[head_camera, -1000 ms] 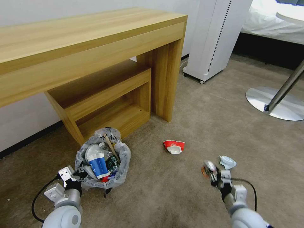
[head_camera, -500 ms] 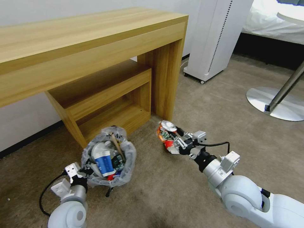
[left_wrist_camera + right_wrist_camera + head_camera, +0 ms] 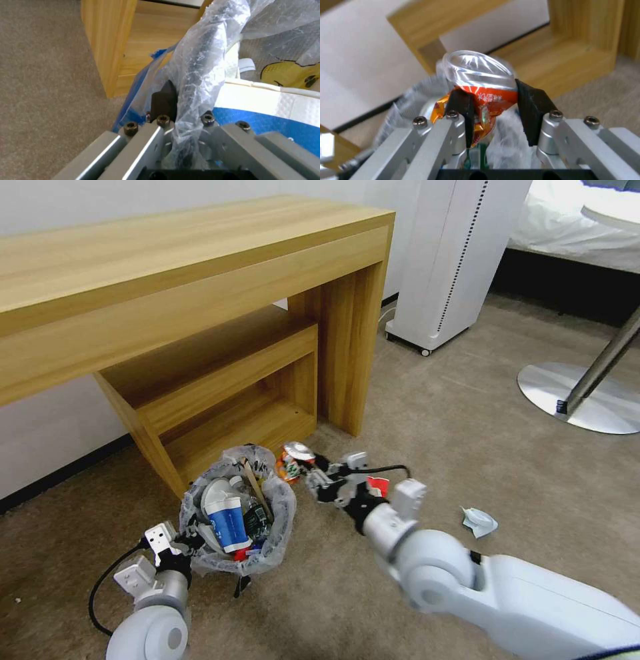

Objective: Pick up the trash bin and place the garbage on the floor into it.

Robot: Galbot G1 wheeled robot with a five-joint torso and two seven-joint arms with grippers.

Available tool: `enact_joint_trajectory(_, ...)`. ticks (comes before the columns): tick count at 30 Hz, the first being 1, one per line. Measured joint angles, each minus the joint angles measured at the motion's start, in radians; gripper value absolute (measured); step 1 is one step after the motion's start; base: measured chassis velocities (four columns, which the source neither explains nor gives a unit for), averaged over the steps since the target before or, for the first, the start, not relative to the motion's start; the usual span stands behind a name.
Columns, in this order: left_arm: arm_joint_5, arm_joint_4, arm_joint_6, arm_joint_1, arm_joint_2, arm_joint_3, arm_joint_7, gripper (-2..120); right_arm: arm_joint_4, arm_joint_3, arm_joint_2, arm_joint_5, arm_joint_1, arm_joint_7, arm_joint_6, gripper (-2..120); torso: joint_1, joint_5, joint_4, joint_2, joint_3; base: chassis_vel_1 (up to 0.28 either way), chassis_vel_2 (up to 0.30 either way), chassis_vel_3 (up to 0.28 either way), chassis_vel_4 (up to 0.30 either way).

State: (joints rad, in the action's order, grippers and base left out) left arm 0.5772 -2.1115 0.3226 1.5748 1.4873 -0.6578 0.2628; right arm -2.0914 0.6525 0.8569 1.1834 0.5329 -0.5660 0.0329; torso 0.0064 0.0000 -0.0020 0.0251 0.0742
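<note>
Head view: we see the trash bin (image 3: 237,513), a small round dark bin with crinkly clear plastic bunched over its rim, just in front of the lower shelf of the wooden desk (image 3: 200,307). The left gripper (image 3: 179,543) is clamped on the near rim, likely to steady the bin for loading. Inside it are a blue-white paper cup, a wooden stick (image 3: 257,490) and other litter. The right gripper (image 3: 308,475) reaches in from the right and is closed on a crushed can (image 3: 294,459), orange-red with a silver end, held just beside the bin's far-right rim. We judge it is being carried to the opening and is not yet over it. On the beige short-pile carpet floor (image 3: 467,447) a red paper (image 3: 379,485) peeks from behind the right arm, and a pale blue-white crumpled wad (image 3: 479,521) lies further right, well apart from the bin.

Left wrist view: the left gripper (image 3: 181,125) has its pads closed on the bin rim, the wrinkled plastic liner (image 3: 203,57) pinched between them. One black pad (image 3: 163,101) sits outside the liner. The blue-white paper cup lies just inside.

Right wrist view: the right gripper (image 3: 493,105) has two black rubber pads (image 3: 531,112) squeezing the dented can (image 3: 480,85) by its sides, its shiny concave end pointing away. Blurred clear plastic of the bin (image 3: 410,102) shows beyond and below it.
</note>
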Motion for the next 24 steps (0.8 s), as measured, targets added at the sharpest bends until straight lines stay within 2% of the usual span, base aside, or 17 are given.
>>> enact_joint_trajectory(2, -0.002, -0.003, 0.000, 0.003, 0.001, -0.002, 0.000, 0, 0.009, 0.008, 0.010, 0.001, -0.002, -0.007, 0.003, 26, 0.000, -0.0003, -0.0001, 0.000, 0.000, 0.000, 0.000, 0.000, 0.000)
enact_joint_trajectory(4, -0.012, -0.027, -0.006, 0.030, 0.010, -0.021, -0.005, 0, 0.089, 0.067, 0.088, 0.006, -0.016, -0.048, 0.023, 26, 0.000, -0.0001, -0.0001, 0.000, 0.000, 0.000, 0.000, 0.000, 0.000)
enact_joint_trajectory(10, -0.023, -0.040, -0.013, 0.047, 0.019, -0.028, -0.009, 0, 0.151, 0.116, 0.139, -0.016, -0.031, -0.053, 0.018, 26, 0.000, 0.0000, 0.0000, 0.000, 0.000, 0.000, 0.000, 0.000, 0.000)
enact_joint_trajectory(24, -0.032, -0.046, -0.023, 0.056, 0.031, -0.038, -0.019, 0, 0.120, 0.159, 0.154, -0.009, -0.069, -0.060, 0.026, 26, 0.000, 0.0000, -0.0002, 0.000, 0.000, 0.000, 0.000, 0.000, 0.000)
